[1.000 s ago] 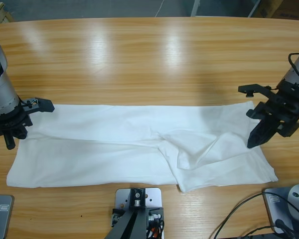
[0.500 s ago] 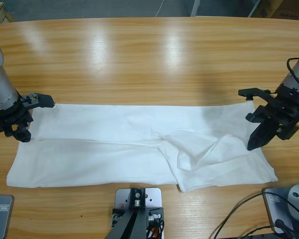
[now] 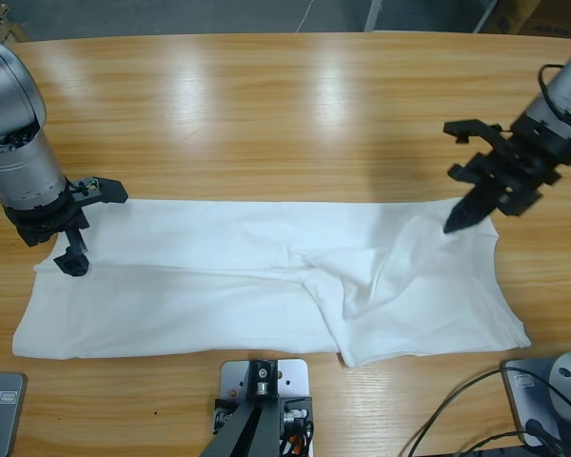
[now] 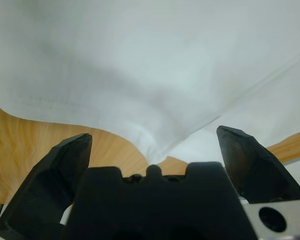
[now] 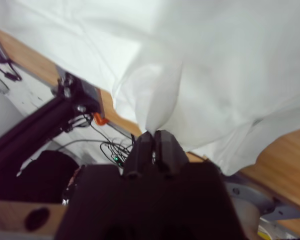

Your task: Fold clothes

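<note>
Folding is underway: right end effector [image 3: 460,218] pinches the T-shirt [image 3: 219,276] near the tabletop's [image 3: 266,114] right edge; left end effector [image 3: 81,238] gapes, empty. Next, carry the pinched cloth across.

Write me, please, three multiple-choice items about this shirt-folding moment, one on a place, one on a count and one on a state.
1. Where does the T-shirt lie?
A. spread along the table's near side
B. bunched at the far edge
C. hanging off the table

2. How many garments are on the table?
A. one
B. two
C. three

3. How does the right hand stand?
A. wide open above bare wood
B. shut on a pinch of the T-shirt
C. out of view

Answers: 1 A, the high view shows it flat along the near side. 2 A, only one white shirt shows. 3 B, the right wrist view shows cloth rising from its closed jaws.
</note>
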`<action>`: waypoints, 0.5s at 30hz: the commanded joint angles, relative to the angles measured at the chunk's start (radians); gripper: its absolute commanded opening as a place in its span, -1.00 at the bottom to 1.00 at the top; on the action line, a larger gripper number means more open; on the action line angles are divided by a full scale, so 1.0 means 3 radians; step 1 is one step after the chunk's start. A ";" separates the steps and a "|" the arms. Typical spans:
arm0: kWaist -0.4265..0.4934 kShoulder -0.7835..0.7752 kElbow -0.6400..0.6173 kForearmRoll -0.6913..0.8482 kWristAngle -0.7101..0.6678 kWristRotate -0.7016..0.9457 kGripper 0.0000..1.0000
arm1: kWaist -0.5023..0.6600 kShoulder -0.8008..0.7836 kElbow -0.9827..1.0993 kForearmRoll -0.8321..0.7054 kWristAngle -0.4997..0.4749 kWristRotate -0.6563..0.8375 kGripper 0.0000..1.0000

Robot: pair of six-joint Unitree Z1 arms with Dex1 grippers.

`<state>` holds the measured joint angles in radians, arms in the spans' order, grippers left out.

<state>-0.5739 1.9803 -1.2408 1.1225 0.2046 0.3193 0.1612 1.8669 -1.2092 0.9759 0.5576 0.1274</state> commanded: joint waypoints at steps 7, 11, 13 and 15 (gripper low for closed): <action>-0.0138 0.0134 0.0086 -0.0050 -0.0105 -0.0057 0.94 | -0.0431 0.0824 0.0020 -0.0573 -0.0149 -0.0005 -1.00; -0.0178 0.0129 0.0099 -0.0050 -0.0120 -0.0068 0.94 | -0.0512 0.0820 0.0081 -0.0630 -0.0346 0.0070 -0.09; -0.0178 0.0118 0.0097 -0.0050 -0.0120 -0.0072 0.94 | -0.0511 0.0659 0.0148 -0.0633 -0.0454 0.0157 0.83; -0.0178 0.0116 0.0097 -0.0050 -0.0120 -0.0072 0.94 | -0.0509 0.0387 0.0230 -0.0618 -0.0630 0.0183 1.00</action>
<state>-0.6131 1.9803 -1.2373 1.1224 0.1790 0.3154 0.0264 2.0725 -1.2092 0.7971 0.4809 0.1375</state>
